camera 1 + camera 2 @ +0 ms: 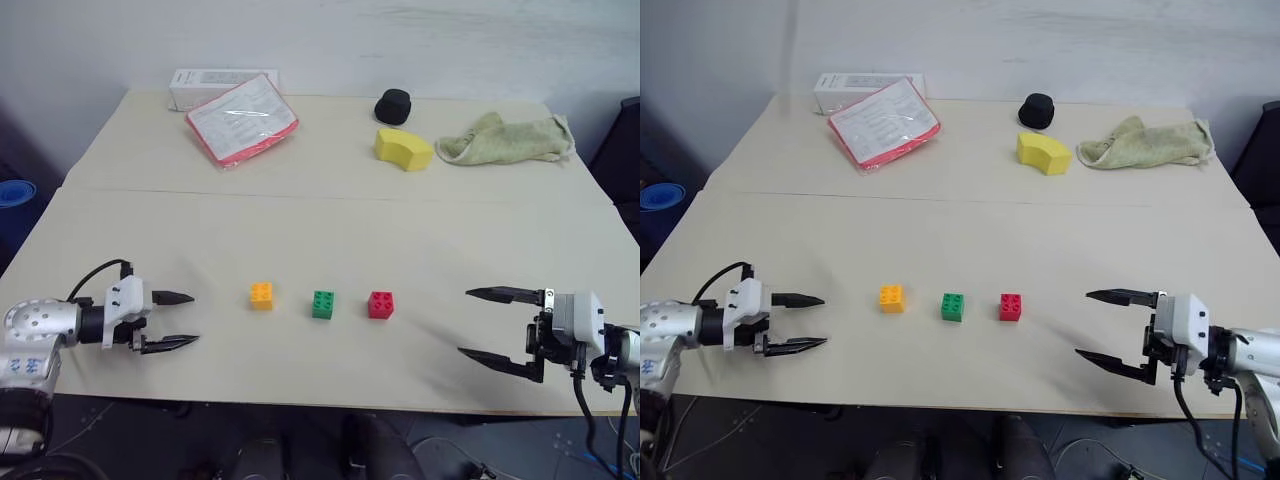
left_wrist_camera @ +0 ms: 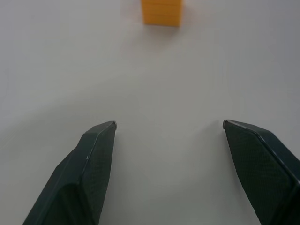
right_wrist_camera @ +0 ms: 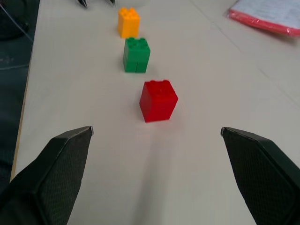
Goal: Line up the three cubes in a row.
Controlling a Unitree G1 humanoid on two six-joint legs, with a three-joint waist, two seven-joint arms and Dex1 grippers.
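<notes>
In the left wrist view the orange-yellow cube (image 2: pixel 161 12) is cut off by the frame edge, so just its lower part shows. In the right wrist view two black fingertips of the left gripper poke in at the far edge past the cubes, the rest of them cut off. The print on the red-edged plastic sleeve (image 1: pixel 242 120) and on the white box (image 1: pixel 222 88) behind it, both at upper left of the head view, is too small to read.

The three cubes are small studded toy bricks on the pale table (image 1: pixel 330 215). They stand in a straight row in the lower middle of the head view, evenly spaced and not touching: the orange-yellow cube at left, the green cube (image 1: pixel 323 304) in the middle, the red cube (image 1: pixel 380 304) at right. All sit upright with studs on top.

The left gripper (image 1: pixel 180 320) is at lower left of the head view, fingers spread apart, holding nothing, tips pointing toward the orange-yellow cube but apart from it. The right gripper (image 1: pixel 483 324) is at lower right, fingers spread wide and empty, aimed at the red cube and well clear of it.

Toward the upper right lie a yellow curved block (image 1: pixel 403 149), a black round object (image 1: pixel 393 105) and a crumpled greenish cloth (image 1: pixel 505 139)
</notes>
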